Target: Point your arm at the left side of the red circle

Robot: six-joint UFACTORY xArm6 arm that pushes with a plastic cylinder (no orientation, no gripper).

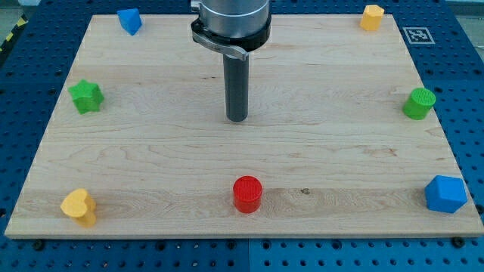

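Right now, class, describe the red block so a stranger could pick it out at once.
Start at the wooden board and go to the middle of its edge at the view's bottom. The red circle stands there, below my tip and apart from it. It is the only red block; its neighbours are a yellow heart and a blue block.

Pale wood-grain worktop (318,113) carries a red circle (247,193), green star (86,96), green cylinder (418,103), two blue blocks (129,20) (445,194) and two yellow ones (79,205) (371,17) (rod dark grey).

Green star (86,97), yellow heart (79,205), two blue blocks (129,20) (445,194), green cylinder (418,103)
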